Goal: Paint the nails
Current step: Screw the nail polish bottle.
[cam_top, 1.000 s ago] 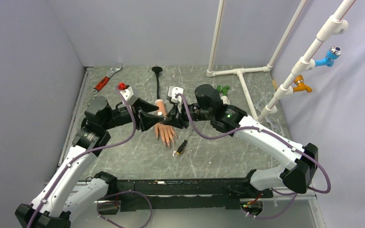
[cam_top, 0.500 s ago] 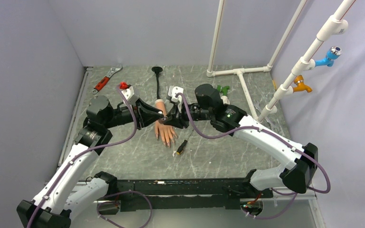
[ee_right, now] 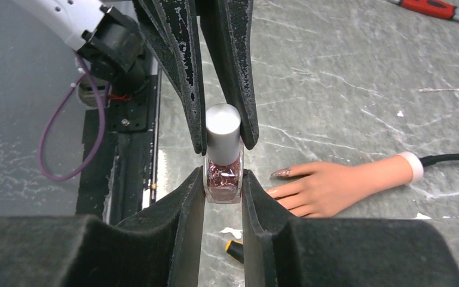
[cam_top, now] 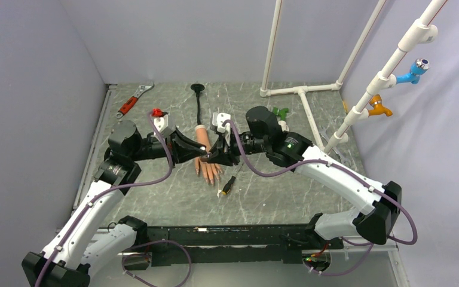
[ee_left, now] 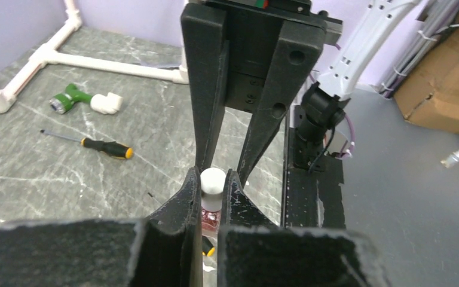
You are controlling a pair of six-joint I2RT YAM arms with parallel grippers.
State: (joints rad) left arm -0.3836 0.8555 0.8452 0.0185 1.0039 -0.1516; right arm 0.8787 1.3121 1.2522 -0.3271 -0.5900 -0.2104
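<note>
Table (ee_right: 346,89): nails (ee_right: 280,173) beside right claw (ee_right: 223,179).

no text, label or number is readable anywhere.

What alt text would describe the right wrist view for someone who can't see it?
The right gripper clamps a small polish bottle of pink glitter, while the left gripper pinches its white cap. A peach mannequin hand lies nearby on the grey table.

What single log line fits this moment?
right gripper: shut on polish bottle | left gripper: shut on cap | cap: on | rubber hand: lying on table | nails: no brush near
</note>
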